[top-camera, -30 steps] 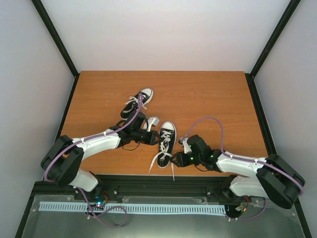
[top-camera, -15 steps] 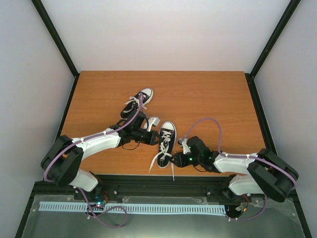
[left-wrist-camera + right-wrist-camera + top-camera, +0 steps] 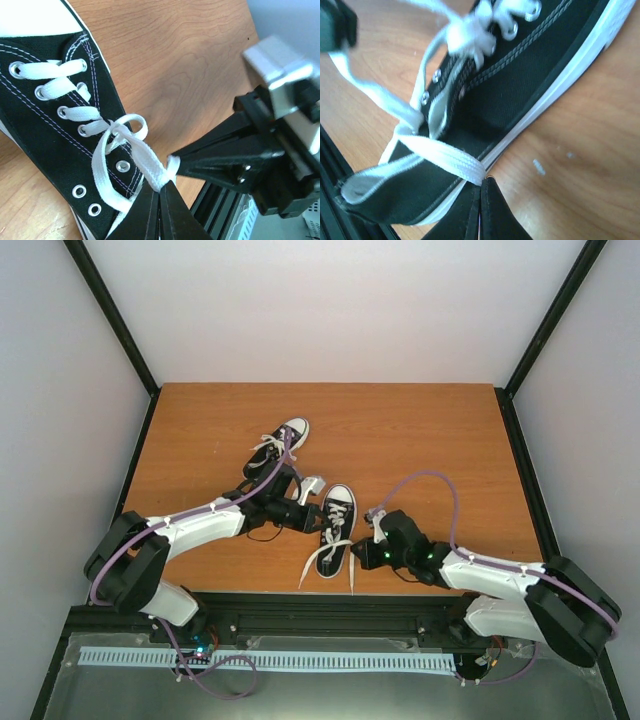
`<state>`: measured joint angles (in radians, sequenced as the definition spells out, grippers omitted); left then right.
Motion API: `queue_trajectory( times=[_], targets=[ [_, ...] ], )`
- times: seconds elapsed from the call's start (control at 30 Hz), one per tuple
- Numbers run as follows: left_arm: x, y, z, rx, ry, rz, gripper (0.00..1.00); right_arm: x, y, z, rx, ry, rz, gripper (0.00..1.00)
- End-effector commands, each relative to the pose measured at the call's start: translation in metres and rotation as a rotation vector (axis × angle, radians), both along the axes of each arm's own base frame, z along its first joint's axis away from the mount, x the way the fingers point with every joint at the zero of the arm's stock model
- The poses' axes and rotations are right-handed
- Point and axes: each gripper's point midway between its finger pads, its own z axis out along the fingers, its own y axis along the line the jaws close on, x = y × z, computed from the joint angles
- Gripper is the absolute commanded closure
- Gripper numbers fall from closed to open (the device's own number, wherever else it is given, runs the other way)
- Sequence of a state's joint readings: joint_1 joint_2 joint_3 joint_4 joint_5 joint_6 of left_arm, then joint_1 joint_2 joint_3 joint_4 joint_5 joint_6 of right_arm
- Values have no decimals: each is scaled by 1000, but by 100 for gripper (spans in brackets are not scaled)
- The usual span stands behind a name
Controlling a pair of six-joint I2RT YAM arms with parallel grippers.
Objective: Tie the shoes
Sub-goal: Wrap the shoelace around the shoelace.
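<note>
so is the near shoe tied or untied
Untied. No bow shows on the near shoe; its white lace lies in loose strands, with the left gripper and the right gripper each shut on a strand.

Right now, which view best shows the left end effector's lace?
Left wrist: the lace sits close and sharp, pinched in the left end effector. Top external shows it tiny; right wrist, only a blurred strand.

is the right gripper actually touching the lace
Touching. The right wrist view shows the right gripper shut, with the white lace pinched at its fingertips.
</note>
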<state>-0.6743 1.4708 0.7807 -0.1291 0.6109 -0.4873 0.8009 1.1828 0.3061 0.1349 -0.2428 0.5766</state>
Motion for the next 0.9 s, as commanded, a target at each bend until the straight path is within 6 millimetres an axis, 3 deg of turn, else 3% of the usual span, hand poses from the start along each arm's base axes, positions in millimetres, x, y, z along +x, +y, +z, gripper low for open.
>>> queue_trajectory(
  times=[0.0,0.17,0.4,0.87],
  targets=[
    [1,-6,20,-41,-59,-50,99,23,-20,18,-117,-57,-102,97],
    [-12,-16,21,-42,-62,-107,99,37,-27,28,-142,-33,-159,97],
    [-32,-26,6,21,-67,-145,99,48,-20,56,-98,-63,-177,97],
    [-44,-29,-32,124,6,-188,99,47,7,71,-28,-59,-61,97]
  ],
)
